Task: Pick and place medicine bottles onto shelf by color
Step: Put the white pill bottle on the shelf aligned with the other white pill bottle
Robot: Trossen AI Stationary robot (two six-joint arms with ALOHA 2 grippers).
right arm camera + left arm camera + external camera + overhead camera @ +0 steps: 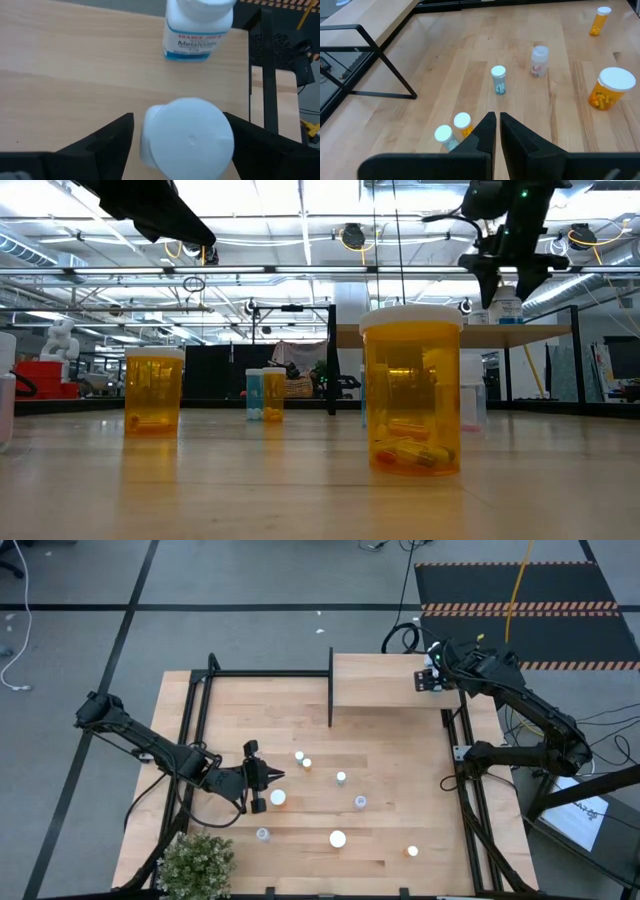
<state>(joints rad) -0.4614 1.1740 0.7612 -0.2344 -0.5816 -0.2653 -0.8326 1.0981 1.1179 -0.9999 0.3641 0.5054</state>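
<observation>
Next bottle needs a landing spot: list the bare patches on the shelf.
The shelf is bare from its black upright edge across the middle. Its right end is crowded: the right gripper, open, straddles a white-capped bottle beside a labelled bottle.

The table [400, 755] and the raised shelf [385, 680] are pale, smooth wood with visible grain and a slight sheen, and the frame [380, 55] beside them is matt black metal. The bottles on the table are glossy see-through plastic, orange [412, 402], bluish or clear [539, 61], with smooth matt white plastic caps [190, 132]. Both grippers' fingers [487, 135] look like matt black plastic.
</observation>
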